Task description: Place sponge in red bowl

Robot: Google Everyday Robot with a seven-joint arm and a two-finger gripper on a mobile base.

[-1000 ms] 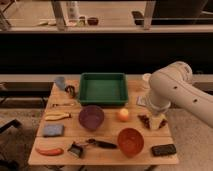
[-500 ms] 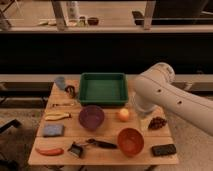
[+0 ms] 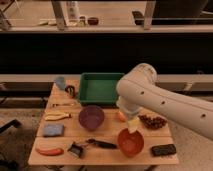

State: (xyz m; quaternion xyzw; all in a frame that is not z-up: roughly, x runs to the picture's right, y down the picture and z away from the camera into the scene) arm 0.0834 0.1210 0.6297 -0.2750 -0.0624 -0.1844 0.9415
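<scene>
I see the gripper (image 3: 133, 125) hanging just above the red bowl (image 3: 130, 143) at the table's (image 3: 109, 156) front edge, fingers wide and empty; the sponge (image 3: 53, 130) lies near the left edge.

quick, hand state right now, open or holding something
Hand: open, holding nothing, hanging just above the red bowl; the sponge lies well away from it, untouched.
</scene>
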